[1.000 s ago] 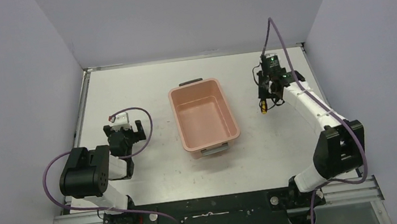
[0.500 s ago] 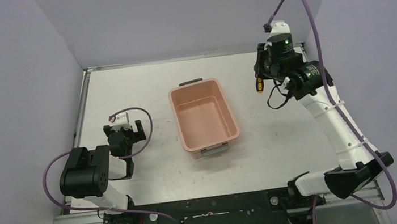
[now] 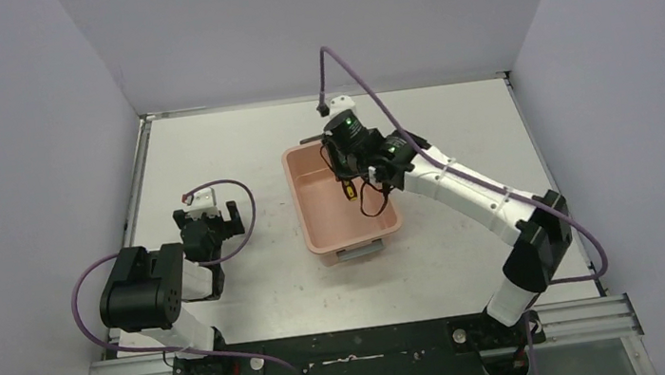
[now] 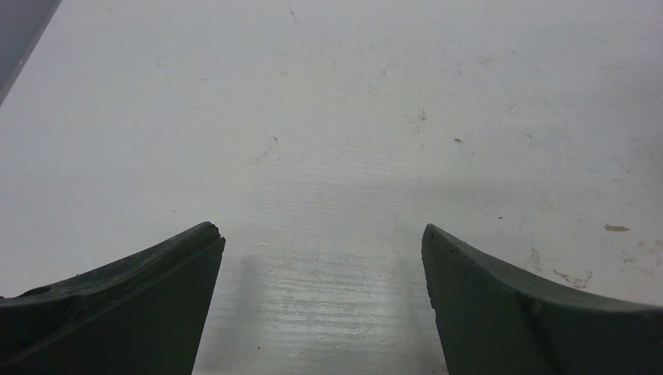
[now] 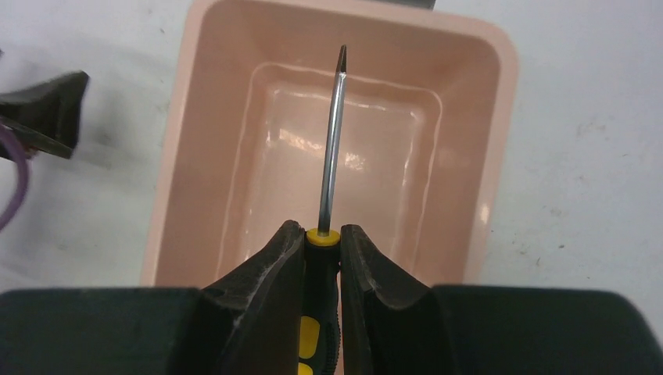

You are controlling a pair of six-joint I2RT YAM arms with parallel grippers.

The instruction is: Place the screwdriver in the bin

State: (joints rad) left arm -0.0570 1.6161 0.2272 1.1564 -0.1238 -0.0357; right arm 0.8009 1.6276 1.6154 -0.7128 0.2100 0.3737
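My right gripper [image 3: 347, 178] is shut on the screwdriver [image 3: 349, 188], holding its yellow and black handle above the inside of the salmon-pink bin [image 3: 325, 231]. In the right wrist view the gripper [image 5: 322, 234] clamps the handle and the thin silver shaft of the screwdriver [image 5: 332, 148] points out over the bin's floor [image 5: 258, 156]. The bin stands mid-table with its dark handle at the far end. My left gripper [image 3: 209, 224] is open and empty low over the table at the left; in the left wrist view it [image 4: 320, 242] shows only bare table between its fingers.
The white table [image 3: 453, 106] is walled by grey panels at the back and sides. A purple cable [image 3: 354, 80] arcs above the right wrist. The left arm's base and cable [image 3: 146, 301] sit at the near left.
My right arm has swung left from the far right of the table, carrying the screwdriver to a spot over the bin. The left arm has not moved.
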